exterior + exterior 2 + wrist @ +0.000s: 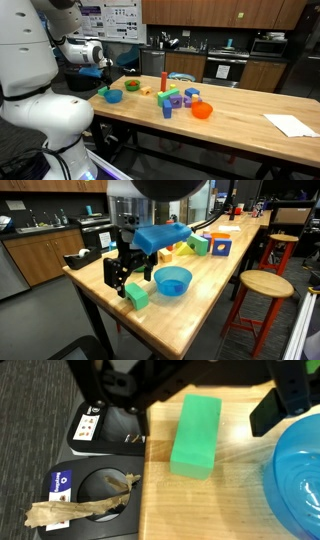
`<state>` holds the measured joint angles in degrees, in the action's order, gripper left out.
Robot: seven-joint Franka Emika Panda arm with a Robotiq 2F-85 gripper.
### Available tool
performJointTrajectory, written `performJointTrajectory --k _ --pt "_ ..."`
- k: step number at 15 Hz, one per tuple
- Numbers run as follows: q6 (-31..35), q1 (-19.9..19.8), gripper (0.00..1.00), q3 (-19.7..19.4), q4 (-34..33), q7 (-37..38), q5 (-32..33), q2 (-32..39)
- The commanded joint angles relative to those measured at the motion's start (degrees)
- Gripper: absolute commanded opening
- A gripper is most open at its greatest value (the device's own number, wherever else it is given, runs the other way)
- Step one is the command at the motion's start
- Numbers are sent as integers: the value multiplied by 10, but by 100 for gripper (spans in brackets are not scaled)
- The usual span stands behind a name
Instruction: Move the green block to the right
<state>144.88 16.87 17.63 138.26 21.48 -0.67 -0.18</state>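
The approach step is in hand. The fingers (276, 405) are spread wide, gripping nothing. The green block (195, 435) lies flat on the worktop (230, 510) below and between them, with the blue bowl (300, 475) just outside one finger. Next, I judge, they must lower astride the block and close squarely on it, clear of the bowl.

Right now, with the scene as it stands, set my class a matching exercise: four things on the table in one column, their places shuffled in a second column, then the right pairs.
Things:
1. green block
2. blue bowl
3. orange bowl
4. white paper

Places:
A. lying alone, far from the toy blocks
B. right beside the toy blocks
C. near the table edge, below the open end effector
D. next to the green block, not touching it

Pairs: 1-C, 2-D, 3-B, 4-A.
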Motion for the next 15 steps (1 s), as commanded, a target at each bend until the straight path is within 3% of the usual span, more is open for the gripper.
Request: performJointTrajectory --k 1,7,8,10,15 --pt "7 -1 100 -4 3 -23 -14 7" --pt "6 1 100 -4 0 -16 -3 17" --pt "5 2 75 -4 -1 -13 1 18" --pt "4 2 68 -4 -2 -11 4 19" --pt "0 3 29 -4 -1 -11 6 16"
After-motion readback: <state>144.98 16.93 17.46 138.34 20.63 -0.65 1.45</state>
